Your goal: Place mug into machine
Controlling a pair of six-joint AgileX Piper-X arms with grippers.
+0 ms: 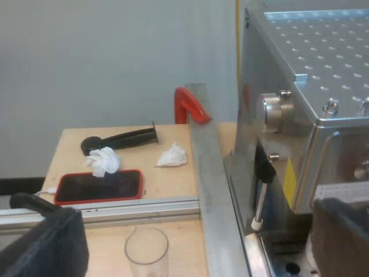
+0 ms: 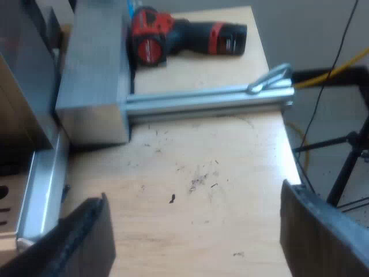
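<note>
My left gripper (image 1: pixel 181 222) is spread wide and holds nothing. Its 2 fingers straddle a clear glass (image 1: pixel 147 251) on the table (image 1: pixel 109 242). Just beside 1 finger rises the coffee machine (image 1: pixel 311 115); its base is cut off, so I cannot make out the spot meant for a mug. Beyond the glass runs a metal rail (image 1: pixel 115 210). Past it, I judge parked clear of the work, lie a phone (image 1: pixel 98 187) in a red case, crumpled tissues (image 1: pixel 104 161) and a black-handled tool (image 1: pixel 121 140) I cannot identify. My right gripper (image 2: pixel 193 193) is equally wide and empty over bare table, probably ready to grasp. Farther off lies a drill (image 2: pixel 184 37). Where the mug stands I cannot tell.
</note>
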